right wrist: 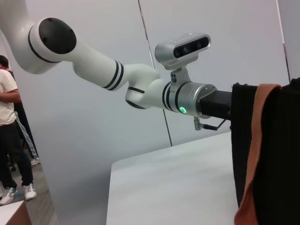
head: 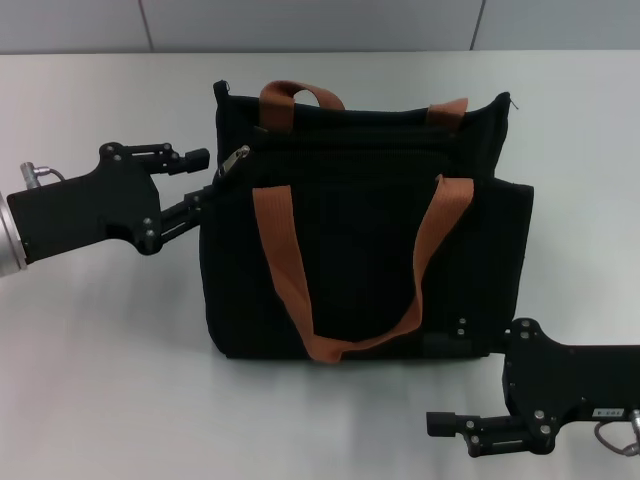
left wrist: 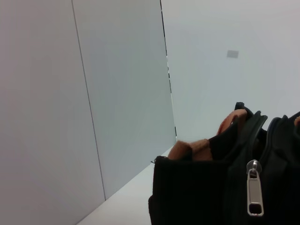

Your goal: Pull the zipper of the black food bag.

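Note:
The black food bag point(head: 360, 240) stands upright in the middle of the table, with two orange-brown strap handles point(head: 285, 270). The zipper's silver pull tab point(head: 235, 160) hangs at the bag's top left corner. My left gripper point(head: 203, 181) is open, right beside that corner at the tab's height, with nothing between its fingers. The left wrist view shows the tab point(left wrist: 254, 194) close up on the bag point(left wrist: 197, 199). My right gripper point(head: 447, 425) is parked low on the table, in front of the bag's right corner. The right wrist view shows the bag's edge point(right wrist: 281, 140).
The bag stands on a white table point(head: 100, 380), with a grey panelled wall point(head: 300, 25) behind it. In the right wrist view my left arm point(right wrist: 140, 79) reaches behind the bag, and a person point(right wrist: 9, 131) stands far off beyond the table.

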`<state>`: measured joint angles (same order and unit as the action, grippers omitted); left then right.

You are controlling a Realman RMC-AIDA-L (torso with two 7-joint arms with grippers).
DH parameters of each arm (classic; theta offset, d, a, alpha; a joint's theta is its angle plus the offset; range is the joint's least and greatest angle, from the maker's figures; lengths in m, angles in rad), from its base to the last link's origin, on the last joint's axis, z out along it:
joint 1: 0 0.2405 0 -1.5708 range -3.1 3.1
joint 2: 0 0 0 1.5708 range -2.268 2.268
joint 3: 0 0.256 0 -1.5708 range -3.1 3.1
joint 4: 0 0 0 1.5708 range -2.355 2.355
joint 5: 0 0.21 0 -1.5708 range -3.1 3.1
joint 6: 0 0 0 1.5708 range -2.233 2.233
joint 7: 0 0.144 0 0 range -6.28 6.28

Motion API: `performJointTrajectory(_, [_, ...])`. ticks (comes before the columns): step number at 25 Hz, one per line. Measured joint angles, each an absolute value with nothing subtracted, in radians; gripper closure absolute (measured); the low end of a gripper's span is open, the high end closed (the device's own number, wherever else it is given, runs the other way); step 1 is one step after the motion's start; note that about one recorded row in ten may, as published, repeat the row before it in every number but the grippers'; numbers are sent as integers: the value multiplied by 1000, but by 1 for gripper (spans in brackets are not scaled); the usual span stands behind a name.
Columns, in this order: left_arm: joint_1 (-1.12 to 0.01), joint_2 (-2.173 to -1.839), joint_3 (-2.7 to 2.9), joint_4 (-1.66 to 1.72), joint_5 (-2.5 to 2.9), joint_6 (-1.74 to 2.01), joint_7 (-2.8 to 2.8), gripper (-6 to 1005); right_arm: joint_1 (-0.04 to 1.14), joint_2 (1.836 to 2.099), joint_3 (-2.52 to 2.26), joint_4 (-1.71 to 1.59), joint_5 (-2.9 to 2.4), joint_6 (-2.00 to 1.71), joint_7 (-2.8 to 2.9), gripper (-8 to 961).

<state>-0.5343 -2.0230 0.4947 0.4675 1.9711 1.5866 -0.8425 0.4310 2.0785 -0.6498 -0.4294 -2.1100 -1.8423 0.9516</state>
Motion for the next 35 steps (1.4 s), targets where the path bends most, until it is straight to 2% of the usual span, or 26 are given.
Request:
performJointTrajectory(12, [-497, -2025, 488, 468, 1915, 1683, -779, 885, 433, 2080, -640, -418, -1971, -1900, 1026, 185])
performJointTrajectory(17, [-478, -2044, 488, 468, 1887, 1717, -706, 993, 461, 2079, -640, -410, -1825, -1895, 1251, 186])
performJointTrajectory(24, [-448, -2064, 488, 472, 1823, 1734, -604, 989, 539, 2079, -639, -412, -1756, -1897, 1504, 187])
performJointTrajectory(35, [-422, -2066, 488, 470, 1770, 1780, -526, 984, 678, 2074, -651, -437, -1748, -1795, 1811, 188])
